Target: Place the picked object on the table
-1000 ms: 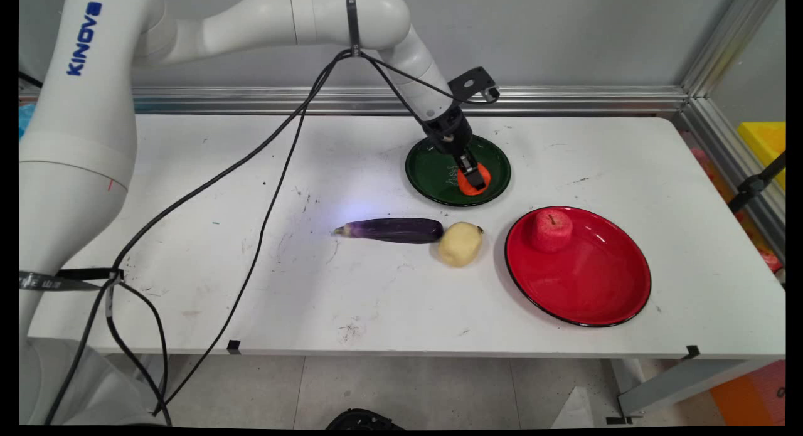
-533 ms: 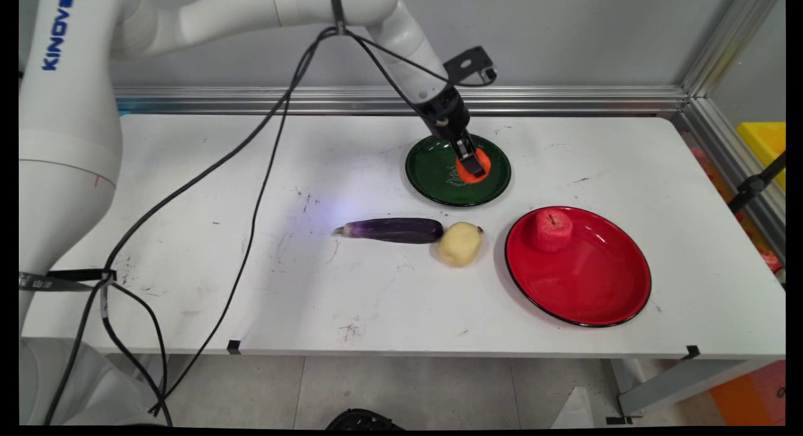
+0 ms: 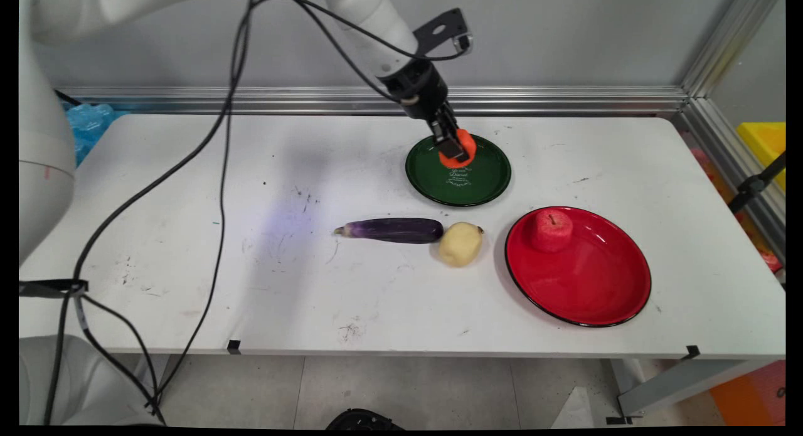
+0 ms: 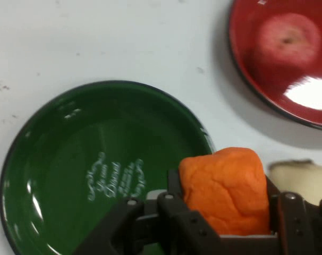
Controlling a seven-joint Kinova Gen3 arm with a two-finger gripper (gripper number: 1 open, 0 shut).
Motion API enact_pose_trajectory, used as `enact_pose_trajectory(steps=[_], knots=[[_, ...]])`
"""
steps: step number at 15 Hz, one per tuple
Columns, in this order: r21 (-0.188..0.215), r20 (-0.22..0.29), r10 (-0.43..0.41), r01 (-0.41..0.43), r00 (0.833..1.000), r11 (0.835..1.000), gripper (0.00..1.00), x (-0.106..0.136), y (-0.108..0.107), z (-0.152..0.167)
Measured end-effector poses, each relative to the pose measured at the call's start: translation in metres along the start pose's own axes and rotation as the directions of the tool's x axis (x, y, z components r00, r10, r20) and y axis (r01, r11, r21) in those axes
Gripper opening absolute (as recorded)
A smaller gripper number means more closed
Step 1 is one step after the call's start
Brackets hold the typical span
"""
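Above the green plate [image 3: 483, 179], the gripper [image 3: 457, 148] clamps an orange lump [image 4: 225, 188]; an apple [image 3: 552, 230] sits on the red plate [image 3: 590, 292] nearby.

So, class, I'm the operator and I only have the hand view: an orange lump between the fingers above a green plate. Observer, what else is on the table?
Observer: On the main view, a purple eggplant lies near the table's middle, out of your picture.
Operator: And the pale thing at my right edge?
Observer: A yellowish potato, just right of the eggplant's end.
Operator: Is the orange lump resting on the green plate?
Observer: No. The gripper holds the orange lump above the far part of the green plate, clear of its surface.
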State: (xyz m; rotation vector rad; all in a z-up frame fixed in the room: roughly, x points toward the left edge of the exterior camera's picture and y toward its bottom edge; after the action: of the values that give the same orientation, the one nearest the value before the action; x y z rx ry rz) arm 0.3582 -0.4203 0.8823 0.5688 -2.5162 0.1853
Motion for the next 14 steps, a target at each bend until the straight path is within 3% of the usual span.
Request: enact_pose_trajectory(steps=[6, 14], knots=[[-0.018, 0.012, 0.085, -0.085, 0.996, 0.996, 0.0, -0.03, 0.051, -0.044], [-0.048, 0.05, 0.13, -0.128, 0.99, 0.991, 0.0, -0.072, 0.107, -0.061]])
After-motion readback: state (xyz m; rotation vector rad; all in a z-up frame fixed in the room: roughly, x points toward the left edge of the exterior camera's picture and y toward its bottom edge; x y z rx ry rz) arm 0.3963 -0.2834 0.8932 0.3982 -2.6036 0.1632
